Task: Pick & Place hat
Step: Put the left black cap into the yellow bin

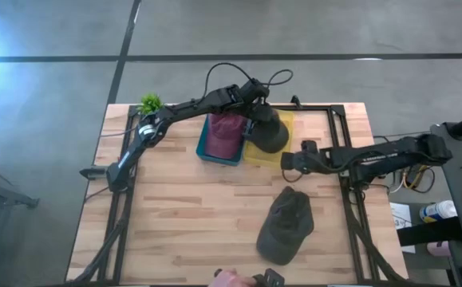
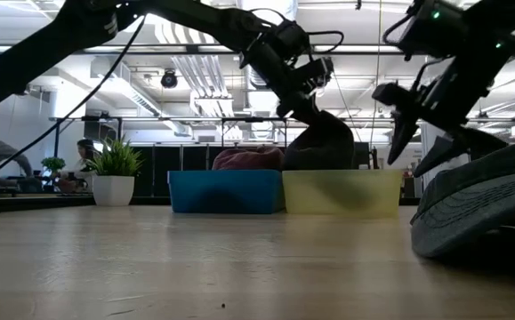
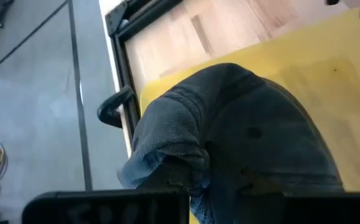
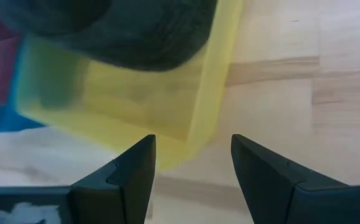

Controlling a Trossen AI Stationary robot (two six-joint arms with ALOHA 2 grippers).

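1. The left gripper is pinched on a dark hat, hanging over the yellow bin.
2. Lower it fully inside before releasing.
3. The right gripper moves open beside the bin; another hat lies on the table.

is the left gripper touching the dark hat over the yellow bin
Touching. The left wrist view shows the dark hat bunched right at the left gripper, its jaws shut on the fabric, above the yellow bin.

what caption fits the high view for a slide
Left gripper lowers a dark hat into the yellow bin; open right gripper moves beside it.
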